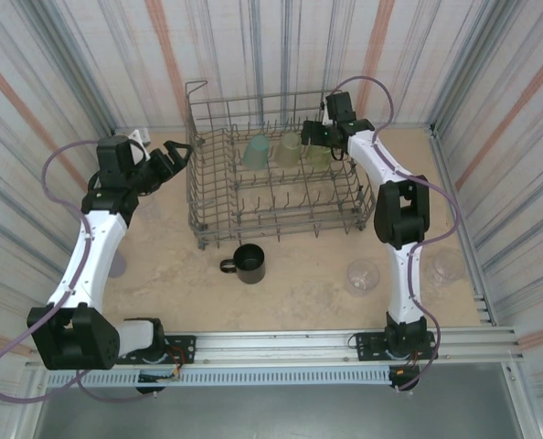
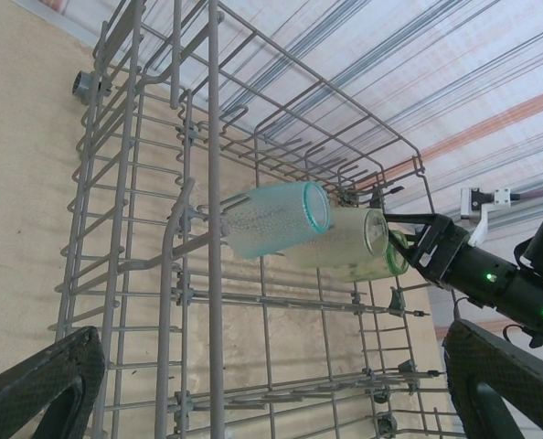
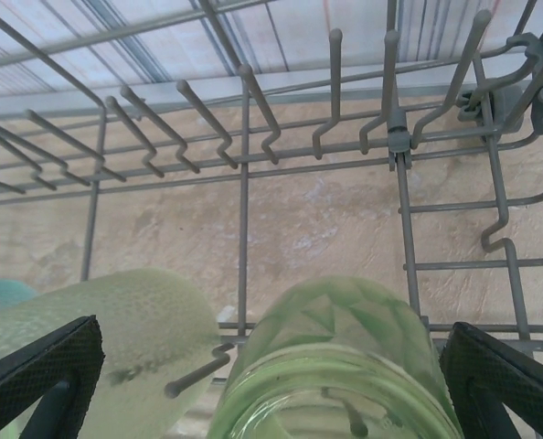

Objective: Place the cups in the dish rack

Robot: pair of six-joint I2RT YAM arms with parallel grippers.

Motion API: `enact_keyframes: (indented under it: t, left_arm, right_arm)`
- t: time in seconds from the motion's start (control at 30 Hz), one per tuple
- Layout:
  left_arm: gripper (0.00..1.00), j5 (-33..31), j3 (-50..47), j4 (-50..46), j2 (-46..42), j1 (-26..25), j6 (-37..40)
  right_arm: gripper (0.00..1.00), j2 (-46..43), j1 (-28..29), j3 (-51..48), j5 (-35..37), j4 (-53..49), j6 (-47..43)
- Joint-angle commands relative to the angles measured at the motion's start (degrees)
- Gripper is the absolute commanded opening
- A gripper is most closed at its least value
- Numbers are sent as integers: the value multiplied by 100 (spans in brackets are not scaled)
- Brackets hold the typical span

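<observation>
The grey wire dish rack (image 1: 215, 197) stands at the back centre. Three cups lie tipped over its tines in a row: teal (image 1: 255, 152), pale green (image 1: 290, 148) and green (image 1: 319, 155). My right gripper (image 1: 315, 137) is open at the green cup (image 3: 345, 357). Its fingers stand wide on either side of the cup, with a gap on the left, and a tine shows inside the cup's mouth. My left gripper (image 1: 178, 157) hangs open and empty just outside the rack's left wall (image 2: 212, 229). A black mug (image 1: 249, 263) stands on the table in front of the rack.
Two clear cups (image 1: 363, 276) (image 1: 447, 265) sit on the table at the right. A pale purple cup (image 1: 116, 265) peeks out beside the left arm. Striped walls close in the table on three sides.
</observation>
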Motion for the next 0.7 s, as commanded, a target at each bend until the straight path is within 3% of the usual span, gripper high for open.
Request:
enact_keyframes:
  t: [0.0, 0.33, 0.67]
  left_arm:
    - [99, 60, 62, -40, -251, 45, 118]
    - [99, 8, -4, -306, -557, 51, 196]
    - [99, 91, 21, -861, -699, 51, 188]
  right_arm:
    - [99, -384, -43, -150, -195, 81, 223]
    - [99, -938, -141, -547, -207, 140, 267]
    - [99, -1829, -150, -1758, -208, 492, 344]
